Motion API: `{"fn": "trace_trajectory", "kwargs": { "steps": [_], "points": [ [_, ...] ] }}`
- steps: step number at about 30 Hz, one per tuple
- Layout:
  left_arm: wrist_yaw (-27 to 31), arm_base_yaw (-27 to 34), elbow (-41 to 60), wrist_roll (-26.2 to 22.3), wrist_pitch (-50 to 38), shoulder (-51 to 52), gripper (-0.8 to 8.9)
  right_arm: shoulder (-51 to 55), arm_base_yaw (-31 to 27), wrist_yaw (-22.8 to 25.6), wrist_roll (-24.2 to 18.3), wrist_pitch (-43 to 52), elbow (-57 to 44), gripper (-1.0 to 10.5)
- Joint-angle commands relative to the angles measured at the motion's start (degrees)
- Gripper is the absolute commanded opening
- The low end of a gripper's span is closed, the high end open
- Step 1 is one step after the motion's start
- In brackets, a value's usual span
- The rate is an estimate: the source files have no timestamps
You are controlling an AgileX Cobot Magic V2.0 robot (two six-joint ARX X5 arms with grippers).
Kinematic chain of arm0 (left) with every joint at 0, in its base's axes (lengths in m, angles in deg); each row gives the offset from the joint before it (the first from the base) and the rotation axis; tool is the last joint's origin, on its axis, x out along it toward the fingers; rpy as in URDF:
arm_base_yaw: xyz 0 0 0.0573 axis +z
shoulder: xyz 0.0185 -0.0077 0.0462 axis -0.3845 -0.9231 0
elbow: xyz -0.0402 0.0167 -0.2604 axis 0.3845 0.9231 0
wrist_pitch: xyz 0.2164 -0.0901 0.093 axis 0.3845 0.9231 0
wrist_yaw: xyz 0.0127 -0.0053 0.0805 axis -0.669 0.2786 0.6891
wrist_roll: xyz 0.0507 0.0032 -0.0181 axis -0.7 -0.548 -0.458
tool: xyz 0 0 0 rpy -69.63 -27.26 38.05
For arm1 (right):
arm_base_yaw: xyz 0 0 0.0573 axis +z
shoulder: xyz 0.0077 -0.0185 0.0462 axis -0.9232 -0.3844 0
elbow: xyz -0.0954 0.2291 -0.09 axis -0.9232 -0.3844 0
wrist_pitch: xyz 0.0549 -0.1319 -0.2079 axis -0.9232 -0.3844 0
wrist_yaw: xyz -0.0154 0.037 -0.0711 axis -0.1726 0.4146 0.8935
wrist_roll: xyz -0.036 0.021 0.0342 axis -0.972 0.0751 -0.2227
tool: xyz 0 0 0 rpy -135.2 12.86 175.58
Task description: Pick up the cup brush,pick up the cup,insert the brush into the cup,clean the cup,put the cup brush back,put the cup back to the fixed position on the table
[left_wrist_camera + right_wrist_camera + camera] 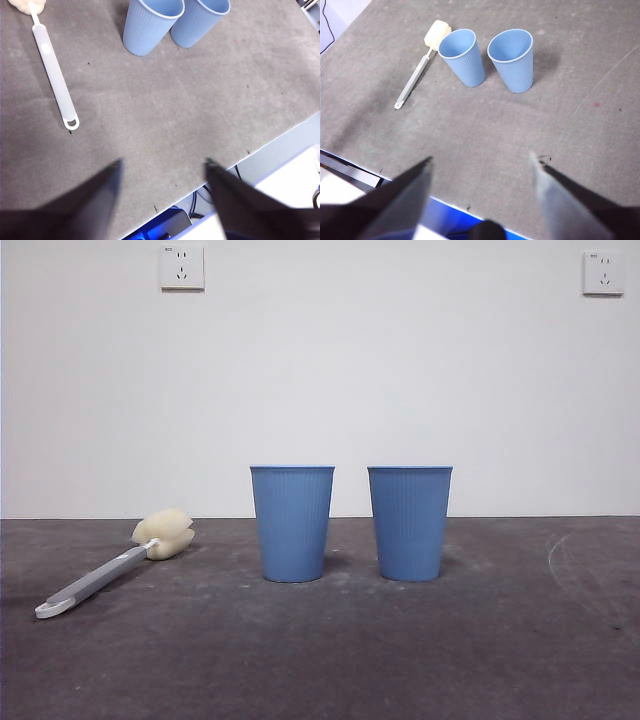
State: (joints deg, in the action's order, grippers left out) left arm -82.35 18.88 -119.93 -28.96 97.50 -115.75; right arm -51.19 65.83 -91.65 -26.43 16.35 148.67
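Observation:
Two alike blue ribbed cups stand upright side by side on the dark grey table (520, 640): one cup (292, 523) on the left, the other cup (409, 522) on the right. The cup brush (120, 560) lies flat to their left, its cream sponge head toward the wall and its white looped end toward the front. In the left wrist view the cup brush (52, 75) and both cups (150, 25) lie far beyond my left gripper (162, 167), which is open and empty. My right gripper (480, 162) is also open, high above the table's near edge, with the cups (512, 60) and brush (417, 75) well ahead.
A white wall with two sockets (182, 267) stands behind the table. The table's near edge (270, 142) shows in both wrist views, with blue and white fixtures below it.

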Motion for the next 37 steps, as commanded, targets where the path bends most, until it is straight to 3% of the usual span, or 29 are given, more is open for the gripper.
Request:
{"fn": "trace_trajectory", "kwargs": {
  "steps": [1,6,12,24,37],
  "points": [
    [-0.2,-0.13,-0.26,-0.02,0.02,-1.6,6.26,-0.44,0.09,-0.13,-0.9,0.33,0.13,5.7],
    [1.57,-0.13,-0.33,0.17,-1.92,-4.83,6.26,-0.48,0.09,-0.15,-0.87,0.33,0.13,5.7],
    [10.14,-1.75,-0.61,0.2,-6.45,-12.72,6.25,-0.48,0.09,-0.15,-0.87,0.35,0.13,5.7],
    [28.0,-12.22,-0.68,1.49,-23.76,-35.91,6.25,-2.36,0.09,-0.15,-0.87,0.26,0.13,5.6],
    [34.6,-16.15,-0.85,4.28,-36.0,-51.65,6.25,-4.46,0.09,-0.13,-0.87,0.15,0.13,5.6]
  ]
}}
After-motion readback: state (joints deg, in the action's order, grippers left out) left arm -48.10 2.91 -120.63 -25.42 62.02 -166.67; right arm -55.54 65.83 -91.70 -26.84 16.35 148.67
